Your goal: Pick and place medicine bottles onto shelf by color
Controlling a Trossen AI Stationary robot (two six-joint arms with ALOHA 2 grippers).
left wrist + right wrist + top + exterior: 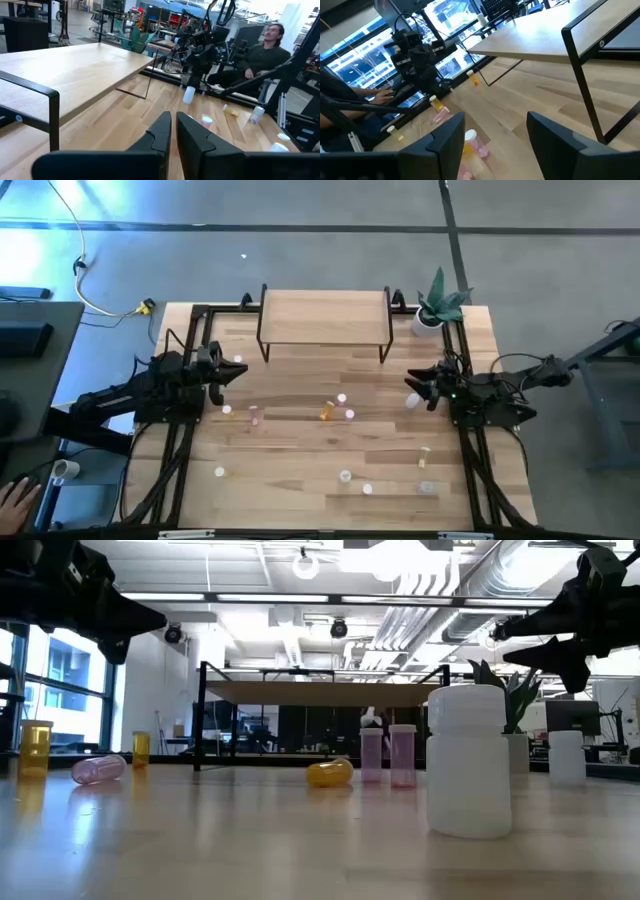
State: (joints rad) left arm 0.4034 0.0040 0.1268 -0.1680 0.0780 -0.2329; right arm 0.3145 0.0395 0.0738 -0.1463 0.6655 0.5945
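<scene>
The shelf (325, 315), a light-wood board on black legs, stands at the table's far middle with nothing on it. Small white-capped bottles are scattered on the table: an orange one lying on its side (327, 411), pink ones (349, 415) beside it, another pink one (253, 415), and a yellow one (425, 452). My left gripper (235, 370) hovers by the shelf's left legs, shut and empty; an orange bottle (472, 78) stands close to it. My right gripper (412, 392) hovers at the right, open and empty, above a white bottle (189, 94).
A potted plant (430, 318) stands at the far right corner beside the shelf. More bottles stand near the front edge (345, 476), one large in the low view (468, 760). A person sits beyond the table's right side (260, 50); a hand shows at the left (15, 500).
</scene>
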